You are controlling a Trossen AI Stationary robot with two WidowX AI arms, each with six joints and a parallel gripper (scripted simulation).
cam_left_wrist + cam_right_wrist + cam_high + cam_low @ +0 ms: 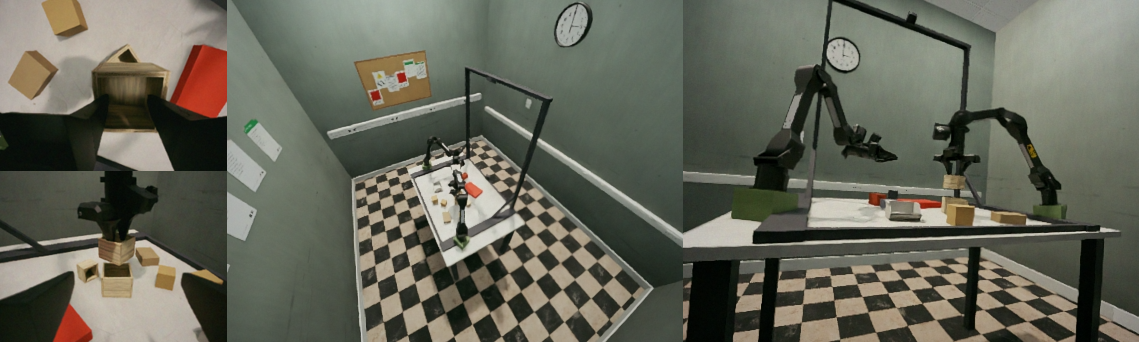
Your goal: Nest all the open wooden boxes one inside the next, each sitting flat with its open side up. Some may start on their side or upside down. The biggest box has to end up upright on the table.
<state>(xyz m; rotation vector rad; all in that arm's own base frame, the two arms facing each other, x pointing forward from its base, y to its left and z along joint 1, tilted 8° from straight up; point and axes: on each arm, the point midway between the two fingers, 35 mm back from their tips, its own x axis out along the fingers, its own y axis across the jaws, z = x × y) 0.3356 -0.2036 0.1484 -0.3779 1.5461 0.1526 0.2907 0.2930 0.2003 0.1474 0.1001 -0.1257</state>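
My left gripper [127,98] is spread inside a medium open wooden box [129,95], open side up, and holds it in the air. In the right wrist view the held box [116,249] hangs just above a bigger upright open box [116,279] on the table. A small open box [87,270] lies on its side to the left of the bigger one; the bigger one also shows in the left wrist view [126,55]. My right gripper [885,156] is open and empty, raised well away from the boxes.
Solid tan blocks [64,16] [31,74] lie near the boxes, with more in the right wrist view [147,256] [165,277]. A flat red block [202,82] lies beside the held box. A grey metal piece [903,210] sits mid-table. A black frame rims the work area.
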